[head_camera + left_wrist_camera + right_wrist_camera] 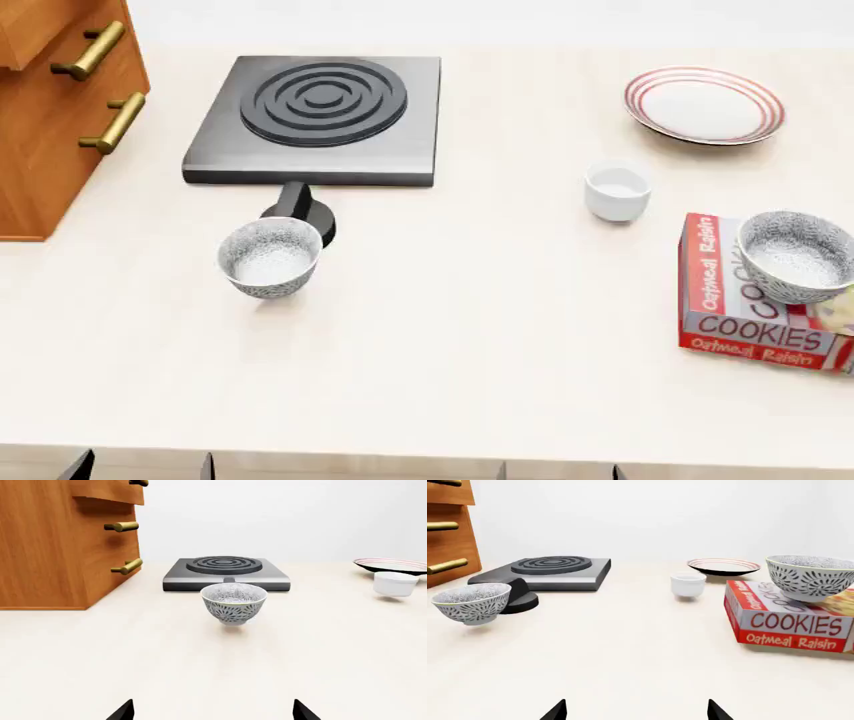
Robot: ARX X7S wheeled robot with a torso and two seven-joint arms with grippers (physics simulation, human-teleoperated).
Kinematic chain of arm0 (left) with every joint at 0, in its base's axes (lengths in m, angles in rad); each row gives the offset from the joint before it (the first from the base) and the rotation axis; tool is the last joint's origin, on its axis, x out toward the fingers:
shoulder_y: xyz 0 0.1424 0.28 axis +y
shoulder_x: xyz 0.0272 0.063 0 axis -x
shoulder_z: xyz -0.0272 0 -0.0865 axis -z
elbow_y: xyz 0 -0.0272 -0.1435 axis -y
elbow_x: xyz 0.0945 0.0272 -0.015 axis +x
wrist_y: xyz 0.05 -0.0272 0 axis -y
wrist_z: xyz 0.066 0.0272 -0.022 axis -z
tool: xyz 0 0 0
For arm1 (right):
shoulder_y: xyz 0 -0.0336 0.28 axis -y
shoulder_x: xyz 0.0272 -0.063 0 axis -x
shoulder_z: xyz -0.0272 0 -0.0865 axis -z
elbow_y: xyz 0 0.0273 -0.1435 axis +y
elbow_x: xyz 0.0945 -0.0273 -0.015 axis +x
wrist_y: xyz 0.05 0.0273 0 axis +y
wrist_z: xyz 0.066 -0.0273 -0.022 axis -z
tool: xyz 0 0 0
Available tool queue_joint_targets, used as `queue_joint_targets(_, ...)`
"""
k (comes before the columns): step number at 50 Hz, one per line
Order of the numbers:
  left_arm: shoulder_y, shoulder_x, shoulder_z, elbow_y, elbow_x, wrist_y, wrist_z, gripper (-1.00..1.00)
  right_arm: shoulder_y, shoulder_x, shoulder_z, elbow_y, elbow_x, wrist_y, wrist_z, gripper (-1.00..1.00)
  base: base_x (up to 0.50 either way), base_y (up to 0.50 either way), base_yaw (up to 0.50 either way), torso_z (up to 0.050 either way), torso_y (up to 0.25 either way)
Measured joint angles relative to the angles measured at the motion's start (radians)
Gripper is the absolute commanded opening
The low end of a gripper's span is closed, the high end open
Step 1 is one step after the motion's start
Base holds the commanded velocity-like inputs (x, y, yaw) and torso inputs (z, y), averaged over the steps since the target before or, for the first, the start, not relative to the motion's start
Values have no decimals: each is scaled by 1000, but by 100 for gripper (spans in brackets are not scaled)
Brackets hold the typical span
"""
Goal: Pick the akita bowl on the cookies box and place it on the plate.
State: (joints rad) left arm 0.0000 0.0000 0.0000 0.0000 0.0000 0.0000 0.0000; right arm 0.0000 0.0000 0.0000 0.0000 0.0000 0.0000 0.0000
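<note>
Nearest the robot, only the dark tips of the grippers show. In the left wrist view the left gripper (213,712) has two tips set wide apart with nothing between them. The right gripper (637,711) looks the same: spread wide and holding nothing. The rest of both grippers is cut off by the picture edge.

The cookies box (754,300) lies flat near the right edge of the bench (467,340), and its far right corner is cut off in the head view. Its long side runs from the near edge of the bench toward the far edge. The akita bowl (797,256) sits upright on the right part of the box, its open mouth facing up.

A second speckled bowl (271,257) stands on the bench toward the left side. Just behind it is a black knob (300,208), partly hidden by the bowl. Behind that sits a grey stove burner (318,118).

A small white cup (617,189) stands between the box and the plate (703,104), which rests near the far right corner. A wooden cabinet (47,120) with brass handles stands at the left edge, only partly seen.
</note>
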Motion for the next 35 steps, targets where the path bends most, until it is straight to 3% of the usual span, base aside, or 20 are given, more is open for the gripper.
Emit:
queue_joint_targets(22, 4, -44, 47, 5, -51, 11, -48, 100, -13, 43, -44, -18, 44, -26, 80, 100, 9, 0, 0, 0, 0)
queue_joint_targets(35, -2, -83, 42, 212, -119, -96, -76, 100, -21, 77, -30, -195, 83, 22, 135, 100, 487, 0, 0, 0, 0)
